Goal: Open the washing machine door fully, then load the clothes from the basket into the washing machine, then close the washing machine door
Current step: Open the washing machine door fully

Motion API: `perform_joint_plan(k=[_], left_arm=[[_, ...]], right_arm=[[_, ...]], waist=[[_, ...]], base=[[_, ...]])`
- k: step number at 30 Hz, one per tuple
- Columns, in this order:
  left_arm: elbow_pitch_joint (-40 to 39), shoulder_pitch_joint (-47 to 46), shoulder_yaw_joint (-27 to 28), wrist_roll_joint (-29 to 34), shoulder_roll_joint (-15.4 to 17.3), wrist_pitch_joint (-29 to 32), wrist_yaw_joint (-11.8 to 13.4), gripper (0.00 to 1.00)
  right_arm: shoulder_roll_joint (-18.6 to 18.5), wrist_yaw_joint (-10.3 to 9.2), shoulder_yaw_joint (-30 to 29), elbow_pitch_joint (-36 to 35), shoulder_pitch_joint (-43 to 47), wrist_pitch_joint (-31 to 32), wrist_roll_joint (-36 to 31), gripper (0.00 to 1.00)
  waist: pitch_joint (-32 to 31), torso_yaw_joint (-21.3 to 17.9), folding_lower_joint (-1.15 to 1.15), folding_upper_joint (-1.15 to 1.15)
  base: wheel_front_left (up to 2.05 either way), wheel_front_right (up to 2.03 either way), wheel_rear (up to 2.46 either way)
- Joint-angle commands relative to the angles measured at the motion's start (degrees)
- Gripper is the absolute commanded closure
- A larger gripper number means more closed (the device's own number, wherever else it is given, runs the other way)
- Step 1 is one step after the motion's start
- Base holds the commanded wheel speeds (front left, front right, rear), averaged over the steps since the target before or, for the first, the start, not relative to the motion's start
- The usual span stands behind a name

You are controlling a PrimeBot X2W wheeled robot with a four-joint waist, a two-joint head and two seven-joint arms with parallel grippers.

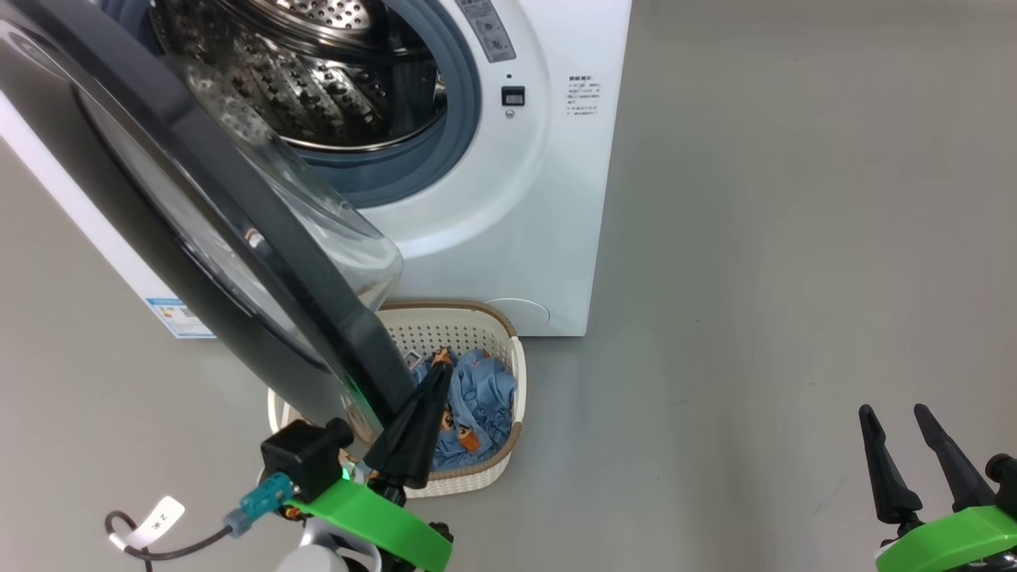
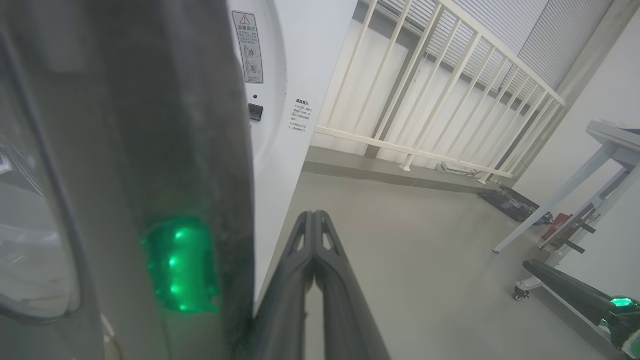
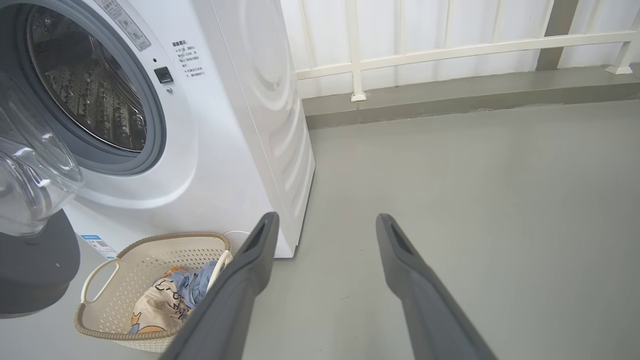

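Observation:
The washing machine (image 1: pixel 516 206) stands with its steel drum (image 1: pixel 318 79) exposed. The washing machine door (image 1: pixel 238 230) hangs open, its black rim and bulging glass swung out toward me. My left gripper (image 1: pixel 439 372) is shut with nothing in it. It lies close against the lower edge of the door rim (image 2: pixel 150 150), above the basket (image 1: pixel 469 314). The clothes (image 1: pixel 485 397) lie in the basket as a blue printed bundle. My right gripper (image 1: pixel 898 413) stands open over bare floor at the lower right. The right wrist view shows the basket (image 3: pixel 150 240) and the clothes (image 3: pixel 170 297) left of that gripper's fingers (image 3: pixel 250 265).
Grey floor (image 1: pixel 794 278) stretches to the right of the machine. A white railing (image 2: pixel 440 80) runs behind it, and a wheeled table frame (image 2: pixel 565 200) stands farther right. A tagged cable (image 1: pixel 151 528) hangs by my left wrist.

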Motion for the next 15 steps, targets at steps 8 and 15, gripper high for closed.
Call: perform_joint_plan(k=[8,15], left_arm=[[-1.15,0.36,5.38,0.62,1.30,-0.38,0.30,1.00],[-1.77,1.10,6.23,0.88,1.30,-0.38,0.20,1.00]], right_arm=[[-1.08,0.17,1.49,-1.65,0.08,-0.69,0.03,0.00],[-0.97,0.17,1.20,-1.80,0.03,-0.69,-0.09,0.00]], waist=[[-0.07,0.96,0.00,0.00],[0.23,1.80,0.00,0.00]], base=[[0.00,0.00,0.00],[0.00,0.00,0.00]])
